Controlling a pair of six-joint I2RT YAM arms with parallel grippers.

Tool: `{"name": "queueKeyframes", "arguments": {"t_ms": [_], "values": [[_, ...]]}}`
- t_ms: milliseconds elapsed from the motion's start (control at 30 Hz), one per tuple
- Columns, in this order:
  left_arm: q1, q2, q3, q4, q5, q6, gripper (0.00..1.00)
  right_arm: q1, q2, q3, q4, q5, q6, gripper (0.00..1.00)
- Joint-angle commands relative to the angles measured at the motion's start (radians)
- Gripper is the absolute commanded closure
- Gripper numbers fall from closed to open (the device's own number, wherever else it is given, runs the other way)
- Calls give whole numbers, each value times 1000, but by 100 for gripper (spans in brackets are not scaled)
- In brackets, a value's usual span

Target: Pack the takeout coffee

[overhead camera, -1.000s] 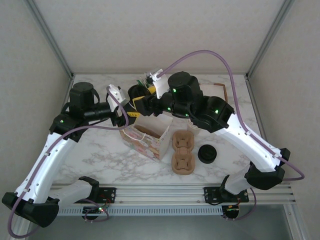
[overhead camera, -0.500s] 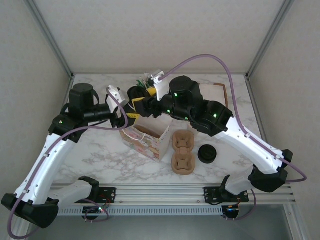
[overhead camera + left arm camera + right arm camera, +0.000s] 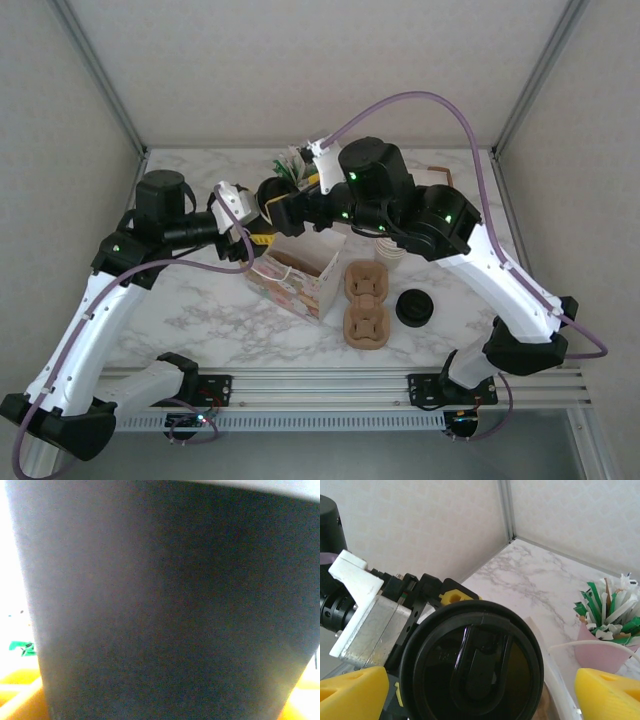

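Note:
The takeout coffee [image 3: 272, 191], a paper cup under a round black lid [image 3: 470, 665], hangs above the back edge of the white paper bag [image 3: 297, 272]. My left gripper [image 3: 256, 208] is shut on the cup's side. The cup wall [image 3: 160, 600] stands dark and very close in the left wrist view, with yellow fingertips [image 3: 17, 700] at the bottom corners. My right gripper [image 3: 482, 695] is open. Its yellow fingertips [image 3: 607, 695] stand wide on either side of the lid, clear of it. From above, the right gripper [image 3: 288, 207] sits just right of the cup.
One brown pulp two-cup carrier lies right of the bag, with a loose black lid [image 3: 415, 308] beside them. A pink cup of sachets and stirrers [image 3: 607, 630] stands at the back. Lidless cups [image 3: 392, 252] and a tray [image 3: 440, 176] lie under the right arm.
My right gripper has opened and let go of the lidded cup, and the right arm has shifted slightly. The left gripper still holds the cup in the same place.

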State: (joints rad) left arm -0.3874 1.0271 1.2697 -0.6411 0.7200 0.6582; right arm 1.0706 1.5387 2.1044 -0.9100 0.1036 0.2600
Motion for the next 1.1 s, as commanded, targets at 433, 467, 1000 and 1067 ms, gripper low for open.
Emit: {"name": "queueKeyframes", "arguments": {"t_ms": [433,467,1000,1067], "values": [[-7,-7,26,-2,9,24,29,-55,-34,-22,-115,-93,84,5],[-7,-7,26,0,10,26,29,-55,-54,-55,-83,-79,59,6],[-11,-16,42,-50,20,82,28,-74,78,247,-284,-276,-127,14],[-12,-15,42,-51,27,83,29,-77,133,329,-343,-280,-126,19]]}}
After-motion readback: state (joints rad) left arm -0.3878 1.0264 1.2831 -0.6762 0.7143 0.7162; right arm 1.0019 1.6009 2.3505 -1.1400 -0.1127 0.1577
